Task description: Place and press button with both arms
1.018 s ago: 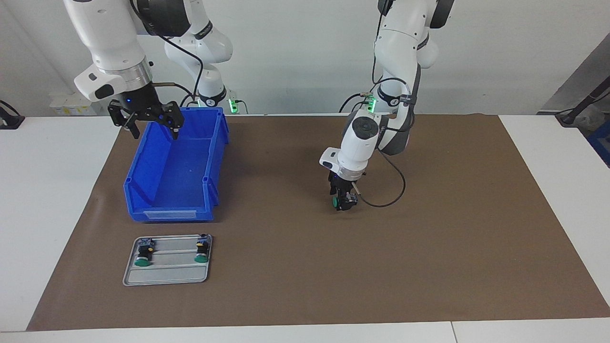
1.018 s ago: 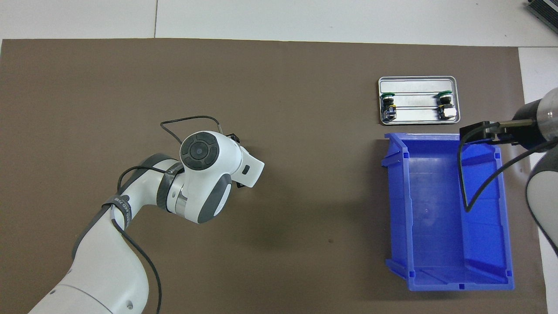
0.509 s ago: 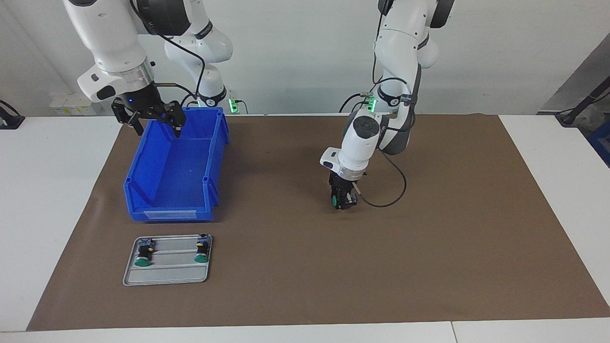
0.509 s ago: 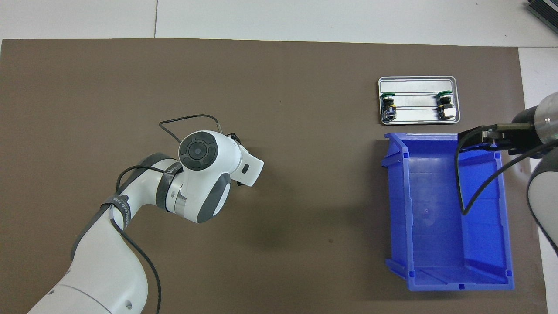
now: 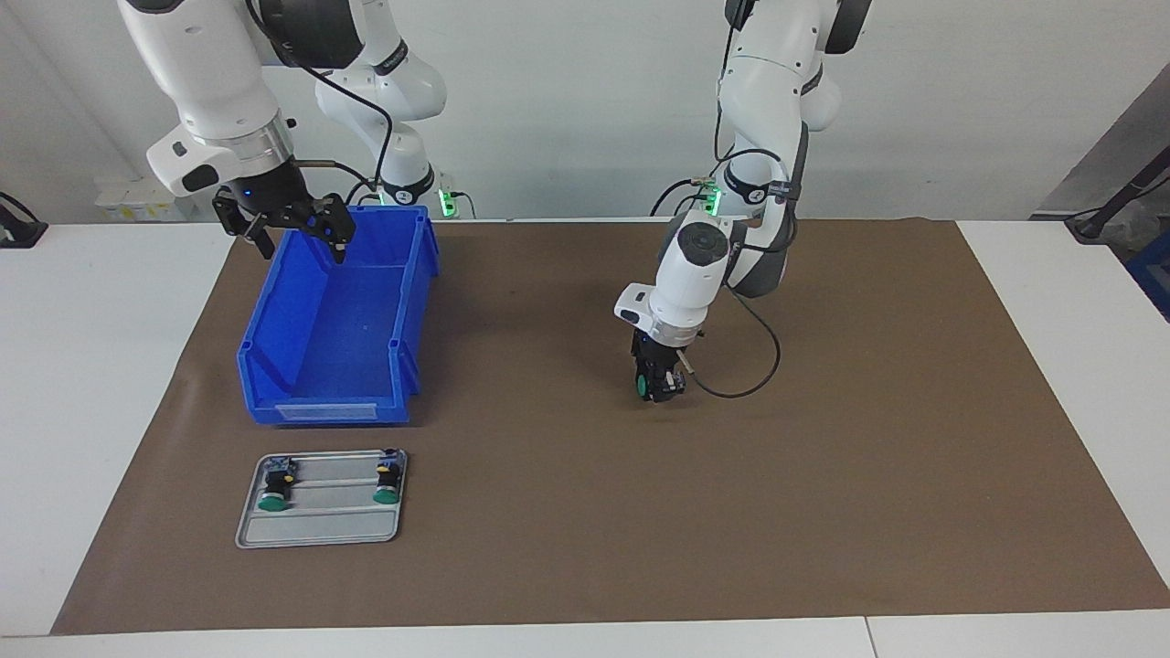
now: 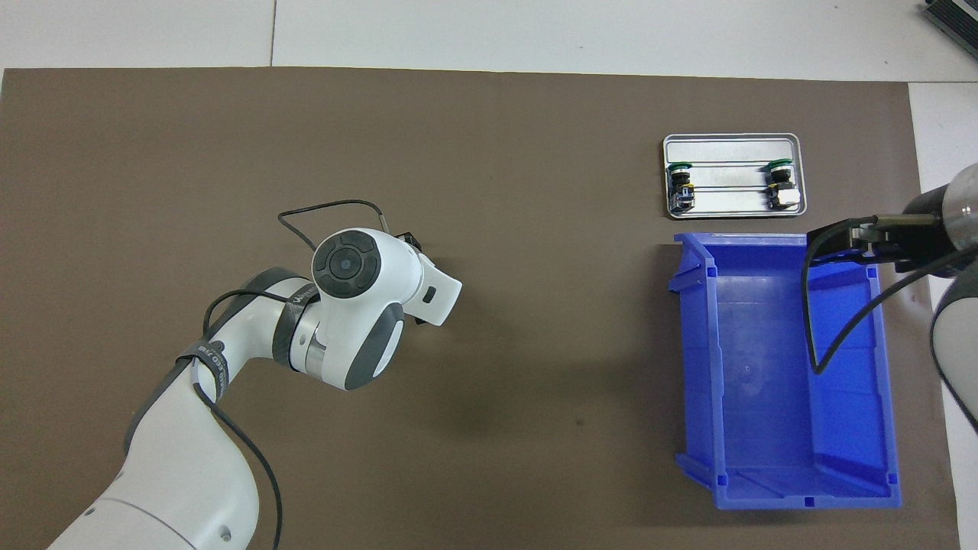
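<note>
The button (image 5: 648, 387), a green cap on a black body, sits between the fingers of my left gripper (image 5: 657, 385), which is shut on it just above the brown mat near the table's middle. The cap faces sideways. In the overhead view the left arm's white wrist (image 6: 359, 305) covers that gripper and the button. My right gripper (image 5: 302, 250) hangs open and empty over the tray-side end of the blue bin (image 5: 320, 413); from overhead the right gripper (image 6: 840, 243) shows above the bin's corner.
A small metal tray (image 5: 315, 530) lies on the mat farther from the robots than the bin. On it rest two green-capped buttons (image 5: 271, 501) (image 5: 385, 496). The blue bin (image 6: 802, 500) has nothing in it. A black cable (image 5: 754, 370) loops beside the left wrist.
My left gripper has closed on the button and the wrist has kept its height. My right gripper still hangs over the bin's end and stays open.
</note>
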Robot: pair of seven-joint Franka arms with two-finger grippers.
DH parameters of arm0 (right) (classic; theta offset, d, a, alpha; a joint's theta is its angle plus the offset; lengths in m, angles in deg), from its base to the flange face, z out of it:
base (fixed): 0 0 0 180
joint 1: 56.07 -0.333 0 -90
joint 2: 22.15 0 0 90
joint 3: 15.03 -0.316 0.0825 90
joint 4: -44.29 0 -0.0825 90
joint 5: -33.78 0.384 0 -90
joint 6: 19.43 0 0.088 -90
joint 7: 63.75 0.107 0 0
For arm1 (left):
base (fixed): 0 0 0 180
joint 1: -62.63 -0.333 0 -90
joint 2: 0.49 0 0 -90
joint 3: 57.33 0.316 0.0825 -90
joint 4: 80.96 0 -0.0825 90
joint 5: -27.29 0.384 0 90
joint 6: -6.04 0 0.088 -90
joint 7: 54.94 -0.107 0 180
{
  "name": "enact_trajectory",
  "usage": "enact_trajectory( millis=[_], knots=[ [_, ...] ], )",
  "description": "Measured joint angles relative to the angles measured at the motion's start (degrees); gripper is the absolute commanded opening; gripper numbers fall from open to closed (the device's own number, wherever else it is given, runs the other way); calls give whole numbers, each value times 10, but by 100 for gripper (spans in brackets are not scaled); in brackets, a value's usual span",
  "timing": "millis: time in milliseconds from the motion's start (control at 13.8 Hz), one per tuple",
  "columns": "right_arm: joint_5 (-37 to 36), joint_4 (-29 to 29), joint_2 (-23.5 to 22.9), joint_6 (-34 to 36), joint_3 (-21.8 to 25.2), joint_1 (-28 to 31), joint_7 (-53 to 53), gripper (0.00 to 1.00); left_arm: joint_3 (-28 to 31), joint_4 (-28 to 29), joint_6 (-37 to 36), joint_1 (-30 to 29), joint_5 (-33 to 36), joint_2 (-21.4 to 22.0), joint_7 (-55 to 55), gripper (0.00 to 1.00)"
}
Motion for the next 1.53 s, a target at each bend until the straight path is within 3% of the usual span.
enact_trajectory(
  millis=[655, 1236, 1382, 1527],
  knots=[
    [0, 0, 0, 0, 0, 0, 0, 100, 10, -8, 1, -10, 1, -1, -1, 0],
    [0, 0, 0, 0, 0, 0, 0, 100, 7, -60, -6, -57, -17, -8, -2, 0],
    [0, 0, 0, 0, 0, 0, 0, 100, 5, -88, -49, -75, -68, -8, -26, 0],
    [0, 0, 0, 0, 0, 0, 0, 100, 5, -135, -141, -101, -122, -7, -65, 0]
  ],
)
